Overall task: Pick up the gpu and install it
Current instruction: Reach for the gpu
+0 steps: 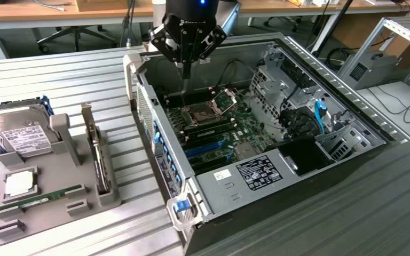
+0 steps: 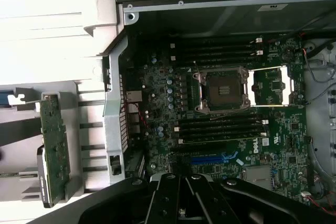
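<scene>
The gpu [image 1: 96,154] is a thin card standing on edge in a slot of the grey holder [image 1: 48,213], at the exterior view's left of the computer case. In the wrist view the gpu [image 2: 54,145] shows as a green board beside the case wall. My gripper [image 1: 185,73] hangs over the far end of the open case, above the motherboard [image 1: 212,125], well away from the gpu. Its fingers [image 2: 169,192] are pressed together and the gripper [image 2: 181,181] is shut with nothing in it. A blue expansion slot [image 2: 212,158] lies just ahead of the fingertips.
The open case [image 1: 362,133] holds an empty processor socket [image 2: 220,90], memory slots [image 2: 220,129] and cables [image 1: 319,117]. The holder also carries a hard drive [image 1: 21,133], a processor chip [image 1: 18,184] and a memory stick [image 1: 32,202]. The table is slatted metal [image 1: 62,80].
</scene>
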{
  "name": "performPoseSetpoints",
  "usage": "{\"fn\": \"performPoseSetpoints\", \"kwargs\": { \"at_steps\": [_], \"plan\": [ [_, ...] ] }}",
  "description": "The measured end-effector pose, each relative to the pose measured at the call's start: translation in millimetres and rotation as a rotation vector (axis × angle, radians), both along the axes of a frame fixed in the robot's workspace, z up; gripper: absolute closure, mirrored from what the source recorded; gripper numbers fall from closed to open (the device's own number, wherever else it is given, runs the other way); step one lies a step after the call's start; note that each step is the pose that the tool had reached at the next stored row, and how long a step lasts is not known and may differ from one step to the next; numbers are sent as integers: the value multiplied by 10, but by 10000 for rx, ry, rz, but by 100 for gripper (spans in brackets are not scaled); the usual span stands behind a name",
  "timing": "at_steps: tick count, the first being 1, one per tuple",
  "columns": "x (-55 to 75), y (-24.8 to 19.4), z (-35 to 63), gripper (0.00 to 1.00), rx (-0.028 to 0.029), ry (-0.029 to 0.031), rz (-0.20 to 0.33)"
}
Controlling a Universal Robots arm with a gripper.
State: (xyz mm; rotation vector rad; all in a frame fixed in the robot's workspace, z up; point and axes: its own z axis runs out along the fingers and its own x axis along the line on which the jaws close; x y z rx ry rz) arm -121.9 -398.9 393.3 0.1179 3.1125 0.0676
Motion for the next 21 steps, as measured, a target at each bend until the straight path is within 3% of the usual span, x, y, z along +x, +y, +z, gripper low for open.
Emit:
{"fn": "performPoseSetpoints", "kwargs": {
  "at_steps": [9,21],
  "plan": [
    [-53,0,0,89,0,0,0],
    [-310,0,0,89,0,0,-1]
  ]
}}
